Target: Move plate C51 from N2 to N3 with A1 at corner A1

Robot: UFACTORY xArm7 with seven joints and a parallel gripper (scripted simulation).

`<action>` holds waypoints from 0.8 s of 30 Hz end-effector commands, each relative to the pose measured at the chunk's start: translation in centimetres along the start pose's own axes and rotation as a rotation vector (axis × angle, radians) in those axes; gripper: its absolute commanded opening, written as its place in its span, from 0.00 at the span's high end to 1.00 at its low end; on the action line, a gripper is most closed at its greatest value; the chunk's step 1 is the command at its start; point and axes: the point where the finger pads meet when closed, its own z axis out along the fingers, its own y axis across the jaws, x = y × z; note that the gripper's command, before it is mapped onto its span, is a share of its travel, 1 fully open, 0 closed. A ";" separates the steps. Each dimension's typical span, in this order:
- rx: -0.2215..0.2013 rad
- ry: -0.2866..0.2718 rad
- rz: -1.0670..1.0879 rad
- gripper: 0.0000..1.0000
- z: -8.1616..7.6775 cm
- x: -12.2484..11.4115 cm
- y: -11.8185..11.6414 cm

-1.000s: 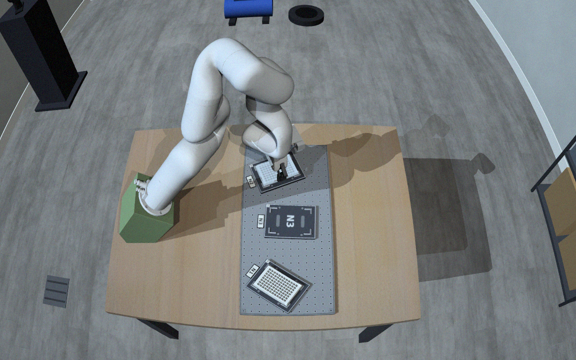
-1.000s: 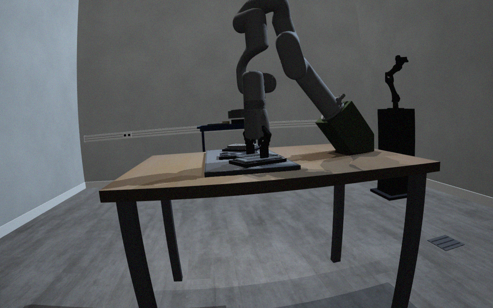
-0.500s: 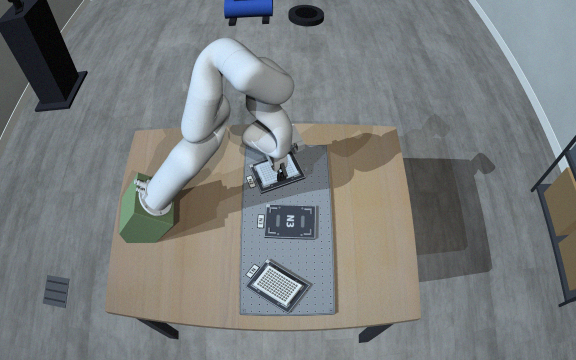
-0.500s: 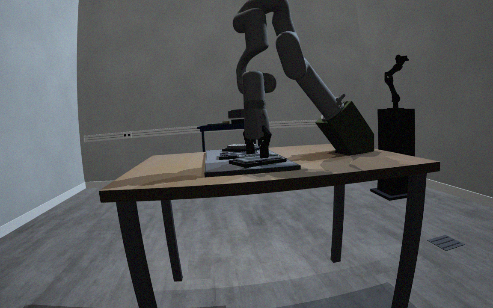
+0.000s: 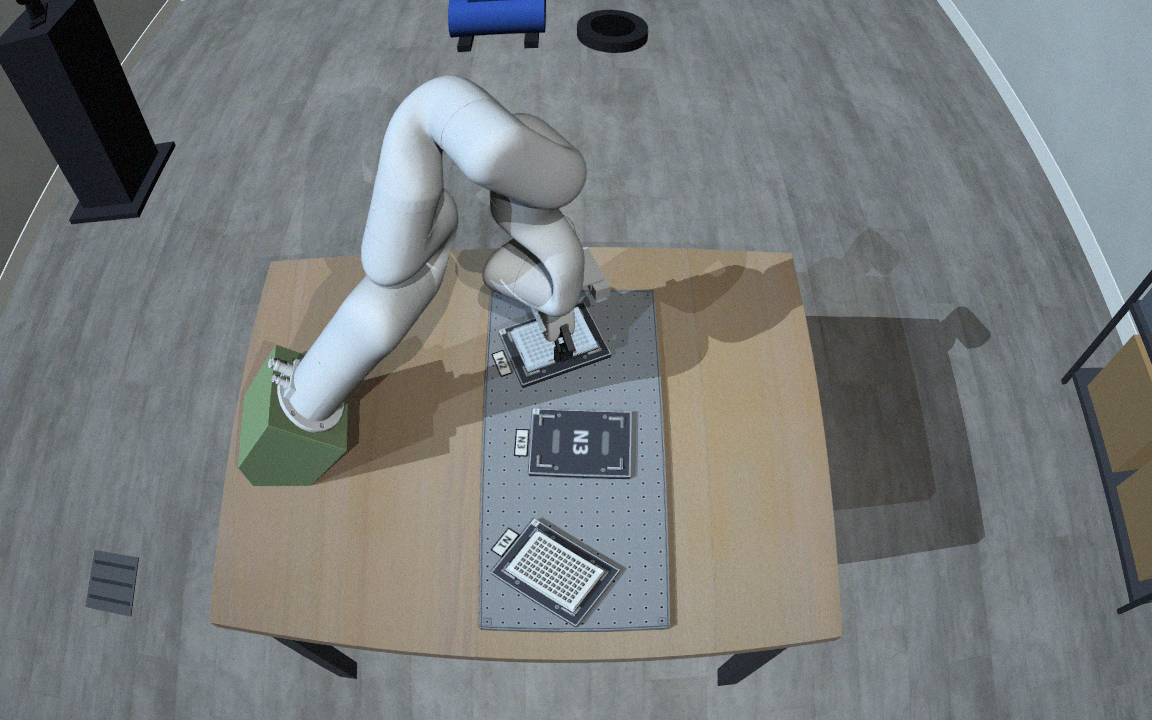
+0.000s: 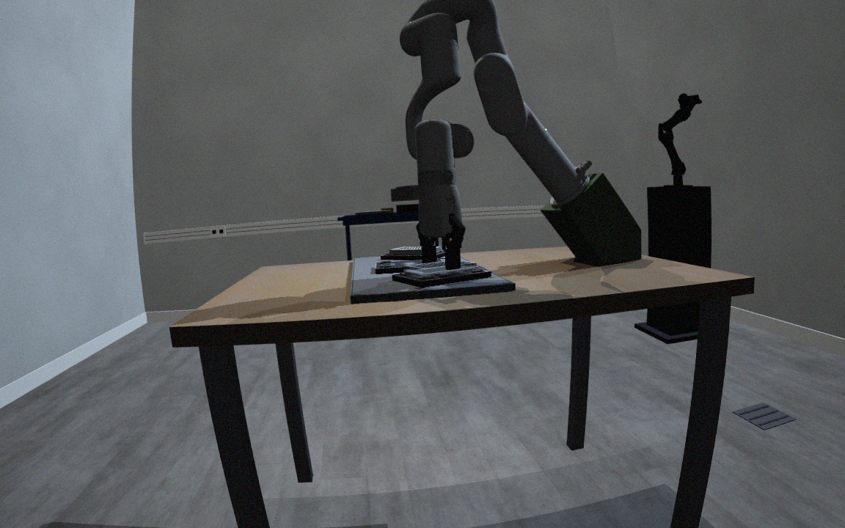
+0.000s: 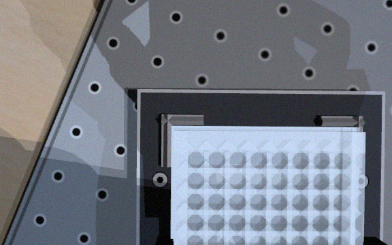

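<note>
Plate C51 (image 5: 547,343), a white well plate, sits in nest N2 (image 5: 592,356) at the far end of the grey deck. My gripper (image 5: 562,345) stands straight down over it and is shut across the plate's width. In the side view the gripper (image 6: 440,257) reaches down to the plate (image 6: 441,270), which is level on the nest. The wrist view shows the plate (image 7: 267,187) against two locators (image 7: 182,120) of the dark nest base (image 7: 260,103); its label is not visible. Nest N3 (image 5: 580,442) is empty at mid-deck. Plate C15 (image 5: 556,568) lies on nest N1 at the near end.
The perforated deck (image 5: 576,465) runs down the middle of the wooden table. Small signs stand left of the nests: N2 (image 5: 501,361), N3 (image 5: 521,439), N1 (image 5: 505,540). My green base (image 5: 292,429) is at the table's left.
</note>
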 end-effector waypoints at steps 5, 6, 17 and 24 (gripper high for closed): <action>0.001 0.001 0.000 1.00 -0.6 0.1 0.0; 0.001 0.001 0.000 1.00 -0.6 0.1 0.0; 0.001 0.001 0.000 1.00 -1.2 0.1 0.0; 0.001 0.001 0.000 1.00 -1.7 0.1 0.0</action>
